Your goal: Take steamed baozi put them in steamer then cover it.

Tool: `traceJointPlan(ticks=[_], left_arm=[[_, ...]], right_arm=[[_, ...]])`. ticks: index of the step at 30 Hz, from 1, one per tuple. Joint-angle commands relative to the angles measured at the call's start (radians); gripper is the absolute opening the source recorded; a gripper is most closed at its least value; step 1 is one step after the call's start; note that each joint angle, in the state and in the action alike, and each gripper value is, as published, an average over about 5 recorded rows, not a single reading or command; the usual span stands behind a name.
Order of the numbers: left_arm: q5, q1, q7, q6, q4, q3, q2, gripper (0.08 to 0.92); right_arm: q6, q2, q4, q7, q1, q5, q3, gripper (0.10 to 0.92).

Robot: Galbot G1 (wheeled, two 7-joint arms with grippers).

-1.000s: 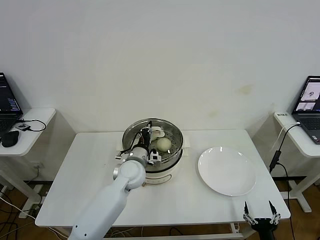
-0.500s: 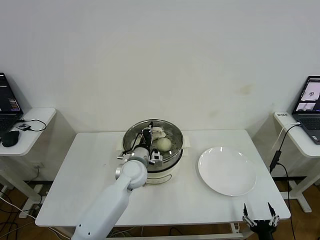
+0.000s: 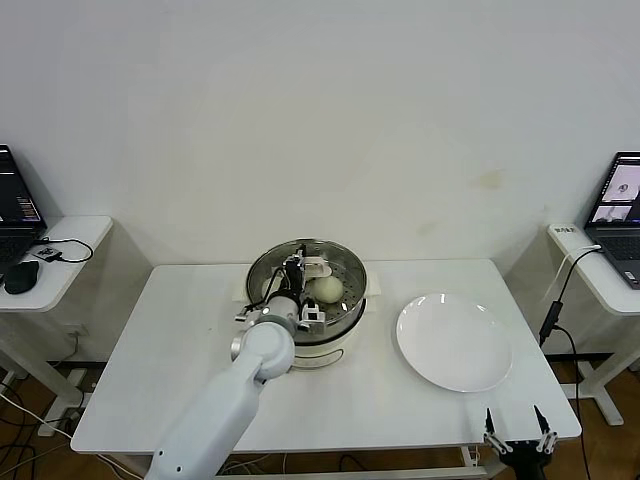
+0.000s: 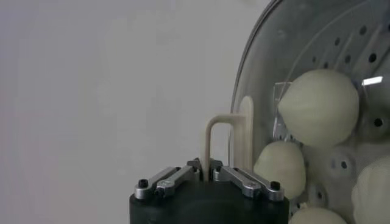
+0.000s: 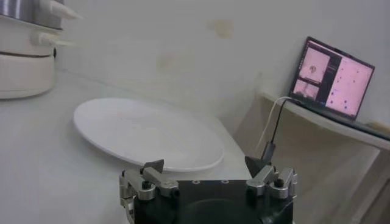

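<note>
The left hand [image 4: 209,173], opening around the lid handle [image 4: 228,143], is letting go of the glass lid [image 3: 300,268] over the steamer [image 3: 345,310], baozi [image 4: 320,108] inside; right hand [image 3: 518,440], open, idles at five o'clock.

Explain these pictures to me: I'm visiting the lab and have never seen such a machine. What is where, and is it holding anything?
It is a robot with two arms, each ending in a gripper. The wide picture comes from a camera on its head, looking down at a white table. The other two come from cameras on its wrists.

On the table stand a steamer with buns inside and an empty plate.

The left gripper reaches over the steamer. Its wrist picture shows it starting to open around the cream handle of a glass lid, with the buns seen through the glass. Whether the lid sits fully down cannot be told.

The right gripper waits open at the table's near edge, beside the plate.
</note>
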Motion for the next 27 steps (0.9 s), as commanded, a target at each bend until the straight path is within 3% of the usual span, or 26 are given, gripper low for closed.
traceJointPlan(ticks=[1, 8, 16, 20, 24, 27], left_arm=[[-0.017, 0.02, -0.012, 0.0, -0.048, -0.008, 0.021, 0.309], [-0.07, 0.113, -0.006, 0.004, -0.251, -0.047, 0.112, 0.508], [-0.191, 0.325, -0.016, 0.005, -0.48, -0.118, 0.187, 0.742], [-0.329, 0.432, -0.036, 0.004, -0.599, -0.161, 0.235, 0.81], [-0.608, 0.56, -0.152, -0.036, -0.68, -0.249, 0.268, 0.822], [-0.935, 0.691, -0.3, -0.184, -0.655, -0.357, 0.257, 0.823]], right_arm=[[0.001, 0.002, 0.001, -0.002, 0.0, -0.005, -0.005, 0.823], [0.001, 0.007, 0.002, -0.002, -0.001, -0.012, -0.015, 0.823], [-0.002, 0.011, -0.002, -0.001, 0.0, -0.02, -0.025, 0.823], [-0.003, 0.01, -0.002, -0.001, -0.001, -0.02, -0.026, 0.823], [-0.002, 0.006, 0.001, -0.004, -0.003, -0.018, -0.026, 0.823], [0.008, 0.0, 0.008, -0.016, -0.008, -0.015, -0.025, 0.823]])
